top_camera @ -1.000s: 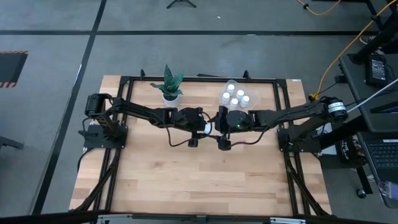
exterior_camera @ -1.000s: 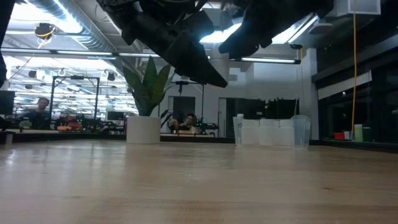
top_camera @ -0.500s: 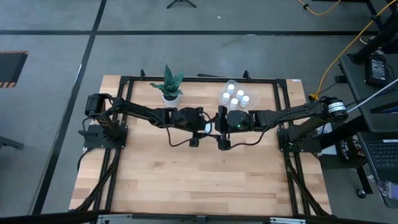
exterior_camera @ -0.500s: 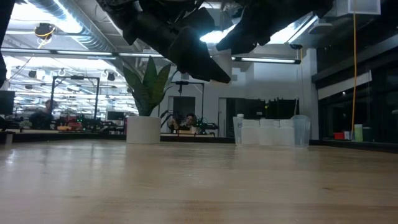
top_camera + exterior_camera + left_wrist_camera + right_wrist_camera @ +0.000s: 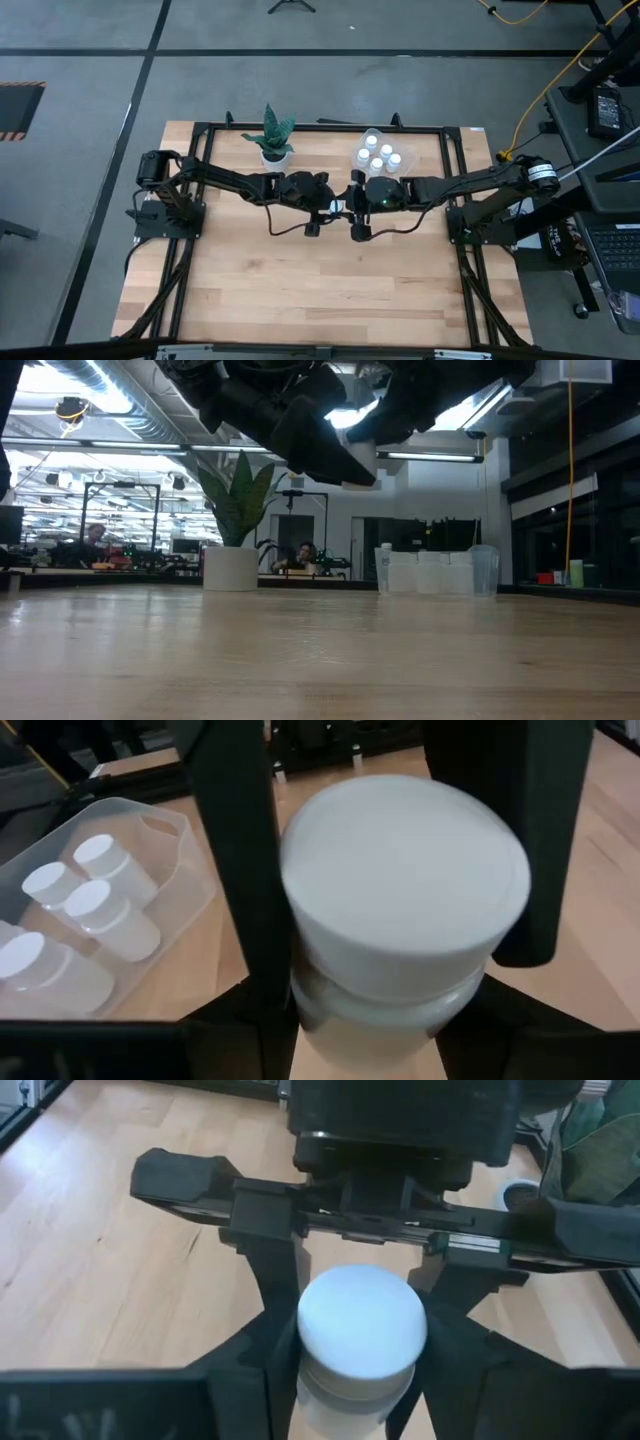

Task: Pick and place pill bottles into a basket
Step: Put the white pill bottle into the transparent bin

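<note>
While both arms meet over the middle of the desk (image 5: 300, 290), one bottle (image 5: 405, 910) sits between them, clear of the wood; the low view shows nothing standing beneath. The left gripper (image 5: 335, 207) reaches in from its own side, and its jaws appear closed on the bottle's body. The right gripper (image 5: 352, 207) faces it head-on. In the right wrist view its jaws also look pressed against the bottle's sides, just under the cap. Both grippers therefore seem to hold the same bottle, which I judge to be a handover in progress.

The bottle's long axis stands upright, cap uppermost, crosswise to both sets of jaws.

The basket (image 5: 368, 137) rests at the far edge of the desk, near the right gripper and on that arm's side. Other bottles (image 5: 380, 158) already stand upright inside it. The right arm is the nearer one for delivery.

Judgement: one pair of jaws must let go before the other carries the bottle. If both pull together, the bottle could tilt or slip.
</note>
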Available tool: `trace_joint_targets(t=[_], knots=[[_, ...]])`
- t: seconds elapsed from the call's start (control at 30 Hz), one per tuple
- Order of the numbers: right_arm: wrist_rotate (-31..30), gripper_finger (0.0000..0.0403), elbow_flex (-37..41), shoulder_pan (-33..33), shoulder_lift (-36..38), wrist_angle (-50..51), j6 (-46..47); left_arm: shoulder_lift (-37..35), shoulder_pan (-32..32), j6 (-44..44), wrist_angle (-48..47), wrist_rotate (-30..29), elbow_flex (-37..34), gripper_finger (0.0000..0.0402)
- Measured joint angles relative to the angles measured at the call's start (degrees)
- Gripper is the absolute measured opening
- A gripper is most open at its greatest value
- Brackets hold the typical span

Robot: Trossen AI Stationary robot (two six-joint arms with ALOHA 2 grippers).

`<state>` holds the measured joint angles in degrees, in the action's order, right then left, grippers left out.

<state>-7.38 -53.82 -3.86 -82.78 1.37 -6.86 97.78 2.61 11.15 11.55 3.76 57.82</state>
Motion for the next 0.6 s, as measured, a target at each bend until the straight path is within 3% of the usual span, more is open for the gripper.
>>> trace_joint_targets(t=[0.6], knots=[[-0.1,0.0155,0.0,0.0,-0.1,3.2,-1.2,-1.0,-0.4,-1.1,-3.2,-1.2,0.1,0.0222]])
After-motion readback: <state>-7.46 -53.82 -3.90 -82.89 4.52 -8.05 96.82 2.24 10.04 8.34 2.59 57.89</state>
